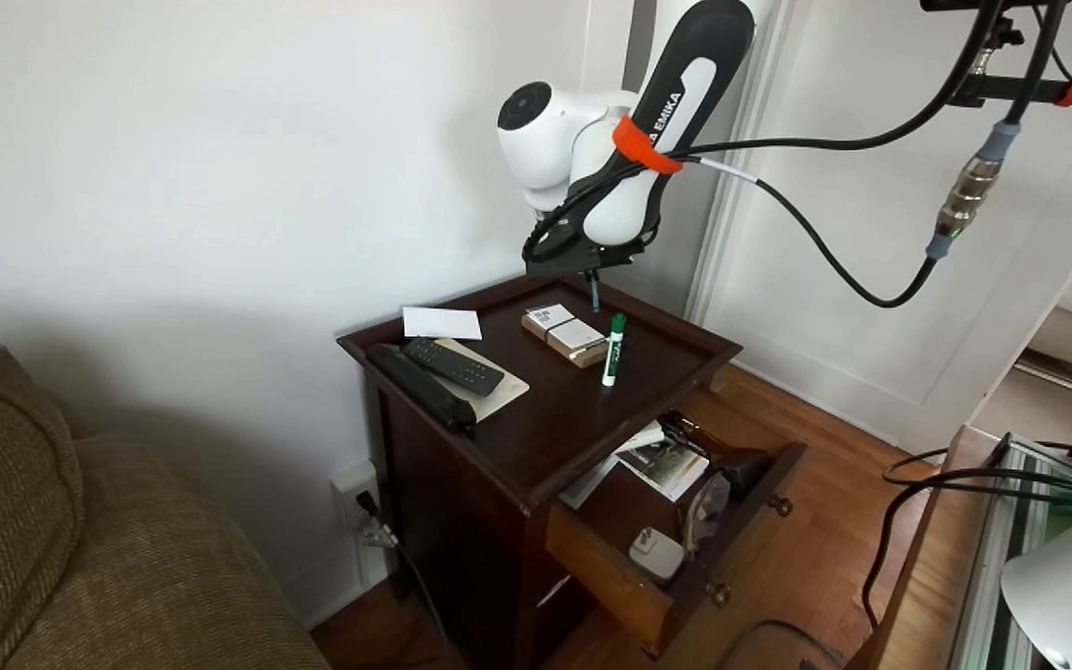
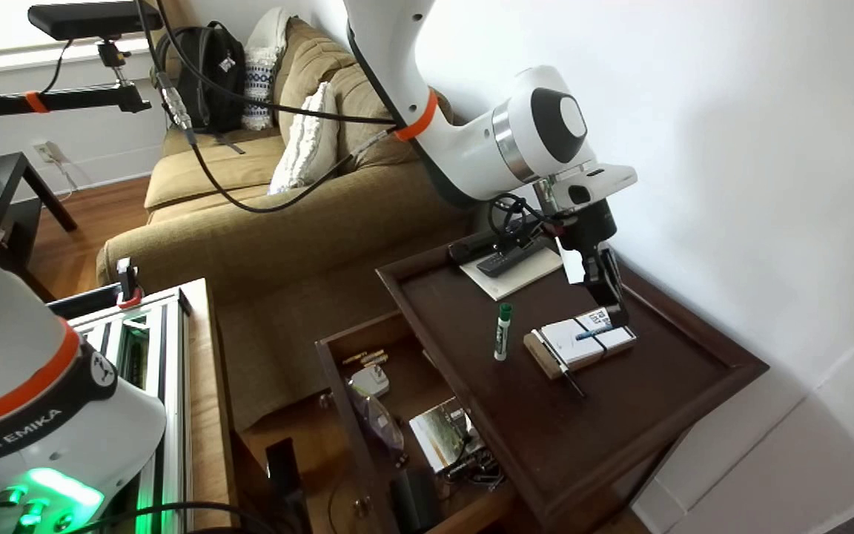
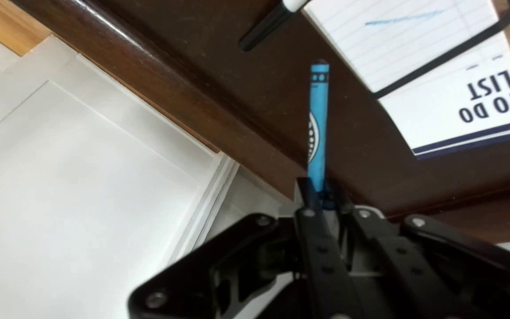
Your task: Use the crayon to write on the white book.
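The crayon [image 3: 318, 128] is a thin blue stick with a dark band near its tip. It also shows in both exterior views [image 1: 595, 290] [image 2: 594, 334]. My gripper [image 3: 318, 188] is shut on the crayon's rear end, and the tip points away from the jaws. The white book is a lined "To Do List" pad [image 3: 410, 57] under a black elastic band, on a brown box. It shows in both exterior views [image 1: 566, 328] [image 2: 566, 340]. A light blue stroke [image 3: 403, 18] lies on its paper. The crayon is held above the tabletop, its tip apart from the paper.
A green marker [image 1: 613, 350] stands upright near the pad. A black-capped pen [image 3: 266, 27] lies along the pad's edge. A remote [image 1: 454, 365] and a white card [image 1: 443, 323] lie nearby. The tabletop has a raised rim [image 2: 683, 334]. A drawer [image 1: 741, 540] stands open below.
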Controlling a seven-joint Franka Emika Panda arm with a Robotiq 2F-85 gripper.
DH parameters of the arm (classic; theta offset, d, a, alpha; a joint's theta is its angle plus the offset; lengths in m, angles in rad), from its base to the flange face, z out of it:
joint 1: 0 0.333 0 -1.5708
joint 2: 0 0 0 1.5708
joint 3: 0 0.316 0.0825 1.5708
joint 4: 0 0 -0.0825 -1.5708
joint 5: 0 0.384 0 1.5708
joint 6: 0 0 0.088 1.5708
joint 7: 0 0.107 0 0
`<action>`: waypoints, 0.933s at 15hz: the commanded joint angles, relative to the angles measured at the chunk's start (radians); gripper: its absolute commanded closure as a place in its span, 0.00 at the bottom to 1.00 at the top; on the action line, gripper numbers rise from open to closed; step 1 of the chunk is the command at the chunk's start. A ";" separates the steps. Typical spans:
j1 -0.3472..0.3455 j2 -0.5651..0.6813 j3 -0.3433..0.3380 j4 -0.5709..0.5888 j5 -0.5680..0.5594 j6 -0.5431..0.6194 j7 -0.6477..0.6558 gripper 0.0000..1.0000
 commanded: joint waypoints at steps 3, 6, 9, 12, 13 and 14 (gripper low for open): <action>-0.019 0.031 0.023 0.015 -0.087 0.001 0.102 0.98; -0.031 0.041 0.038 0.021 -0.108 0.012 0.141 0.98; -0.039 0.049 0.044 0.030 -0.135 0.019 0.180 0.98; -0.053 0.063 0.050 0.046 -0.168 0.030 0.221 0.98; -0.061 0.067 0.056 0.053 -0.175 0.037 0.231 0.98; -0.069 0.072 0.062 0.059 -0.178 0.046 0.244 0.98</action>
